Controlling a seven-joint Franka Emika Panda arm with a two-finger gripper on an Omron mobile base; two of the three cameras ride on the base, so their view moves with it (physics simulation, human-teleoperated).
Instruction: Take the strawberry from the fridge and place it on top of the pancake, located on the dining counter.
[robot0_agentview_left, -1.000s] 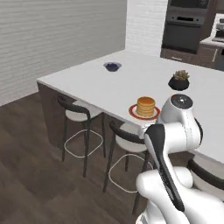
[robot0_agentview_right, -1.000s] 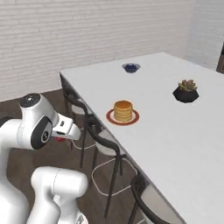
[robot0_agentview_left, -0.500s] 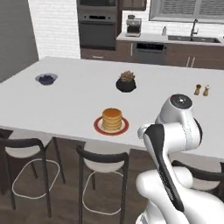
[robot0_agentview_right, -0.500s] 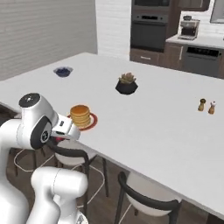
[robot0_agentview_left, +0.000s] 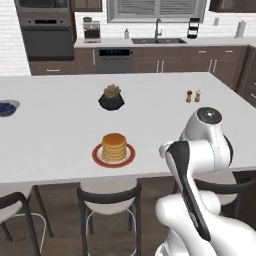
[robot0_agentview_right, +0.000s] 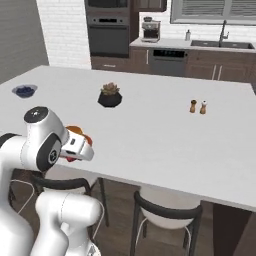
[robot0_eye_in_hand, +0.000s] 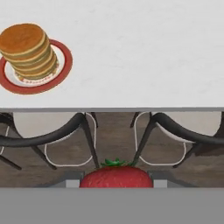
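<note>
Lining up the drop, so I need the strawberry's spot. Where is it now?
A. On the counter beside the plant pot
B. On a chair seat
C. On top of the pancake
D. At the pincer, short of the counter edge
D: in the hand view the strawberry sits at the pincer, over the chairs, with the pancake bare on the counter ahead.

Dark wood cabinets (robot0_agentview_left: 165, 62) run along the back wall under a shuttered window (robot0_agentview_left: 156, 9), with a sink tap (robot0_agentview_left: 158, 29) and a built-in oven (robot0_agentview_right: 108, 34) set beside white brick (robot0_agentview_right: 60, 30). Dark chairs (robot0_agentview_left: 109, 200) stand on a brown plank floor (robot0_eye_in_hand: 114, 140).
</note>
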